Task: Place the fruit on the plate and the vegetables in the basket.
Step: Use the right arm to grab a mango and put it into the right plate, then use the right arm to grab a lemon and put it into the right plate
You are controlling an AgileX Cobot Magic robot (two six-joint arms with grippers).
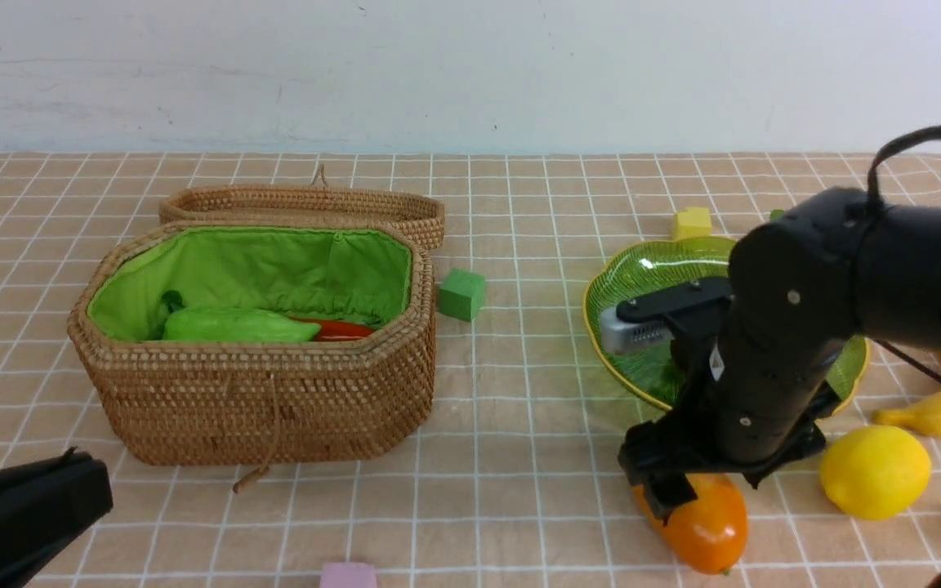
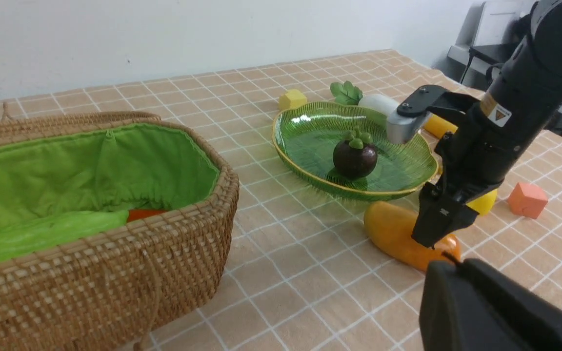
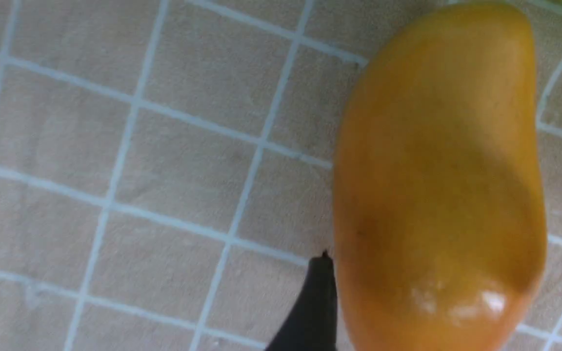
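In the front view, your mangosteen [image 2: 354, 160] is plated upper right and two vegetables [image 1: 238, 325] basketed left; mango [image 1: 707, 531], lemon [image 1: 876, 472], banana [image 1: 940, 408] and radish [image 2: 379, 104] remain, right gripper [image 1: 713, 492] open astride the lower-right mango, left gripper [image 1: 33, 510] closed.

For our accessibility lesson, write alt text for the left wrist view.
A robot's right gripper reaches over an orange mango on a tiled-pattern table. Beside it, a green plate holds a mangosteen; a green-lined wicker basket holds green and red items.
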